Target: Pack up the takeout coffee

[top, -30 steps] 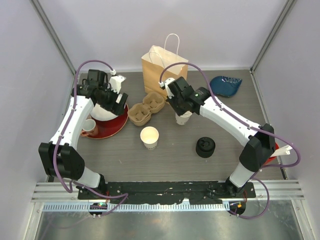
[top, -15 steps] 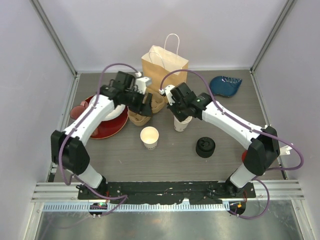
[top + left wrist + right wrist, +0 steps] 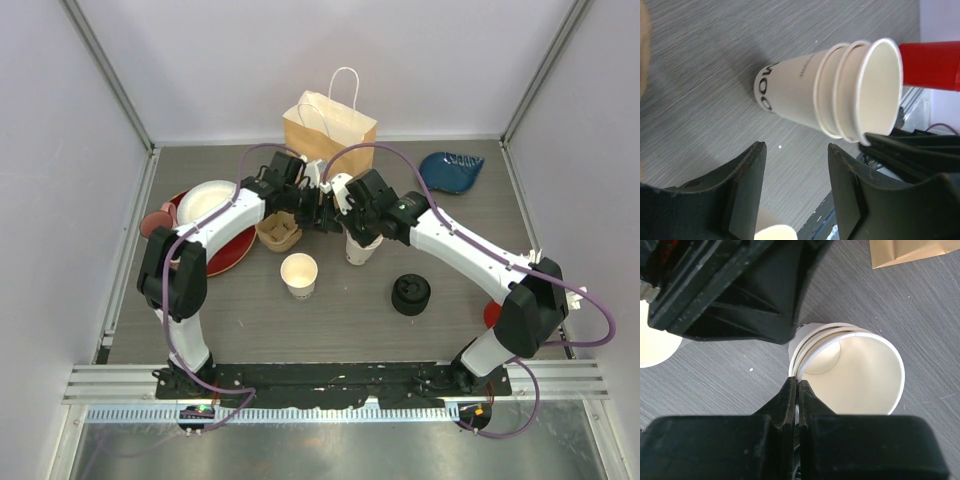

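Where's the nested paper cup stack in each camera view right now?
Top external: stack of paper cups mid-table, right of the lone cup.
Left wrist: centre frame, mouth pointing right.
Right wrist: centre-right, seen from above.
Shared landmark: the right claw pinching its rim.

Three white paper cups point(image 3: 805, 95) are nested one in another on the grey wood-grain surface point(image 3: 700, 75), and the outside one has black letters near its base. The two black fingers point(image 3: 747, 180) of the left hand point(image 3: 796, 150) stand apart with nothing between them. The right hand point(image 3: 870, 139) touches the rim of the stack. A red object point(image 3: 932, 65) is behind. A pale round rim point(image 3: 775, 232) shows at the bottom edge.
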Controlling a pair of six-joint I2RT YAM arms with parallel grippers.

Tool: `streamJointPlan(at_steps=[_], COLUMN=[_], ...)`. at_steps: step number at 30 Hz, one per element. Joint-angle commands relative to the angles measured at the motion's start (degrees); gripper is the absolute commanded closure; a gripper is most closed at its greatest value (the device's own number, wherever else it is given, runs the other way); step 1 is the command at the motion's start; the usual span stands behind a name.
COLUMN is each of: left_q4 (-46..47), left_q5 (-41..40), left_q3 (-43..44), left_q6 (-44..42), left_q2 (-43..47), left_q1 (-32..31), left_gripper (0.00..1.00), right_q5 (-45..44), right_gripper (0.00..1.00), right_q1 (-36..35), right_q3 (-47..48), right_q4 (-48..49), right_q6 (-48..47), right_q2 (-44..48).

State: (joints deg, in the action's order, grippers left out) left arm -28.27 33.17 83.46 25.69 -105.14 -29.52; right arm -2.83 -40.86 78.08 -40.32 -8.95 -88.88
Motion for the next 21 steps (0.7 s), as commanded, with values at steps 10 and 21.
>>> streamJointPlan(at_steps=[10, 21], left_q4=[7.62, 5.95], left_q5=[3.57, 1.81], left_q3=[1.79, 3.02], left_q6=[7.09, 6.04], left_q2=[-3.66, -6.04], left_q1=[-3.0, -3.0], left_gripper=[0.49, 0.51], right_q5=[1.43, -0.24], right_gripper=[0.99, 0.99], right_q1=[-0.18, -0.97], right_q3=[-0.74, 0.75], right_q4=[4.02, 3.58], right_q6=[-0.37, -1.16], right_q2=[3.36, 4.86])
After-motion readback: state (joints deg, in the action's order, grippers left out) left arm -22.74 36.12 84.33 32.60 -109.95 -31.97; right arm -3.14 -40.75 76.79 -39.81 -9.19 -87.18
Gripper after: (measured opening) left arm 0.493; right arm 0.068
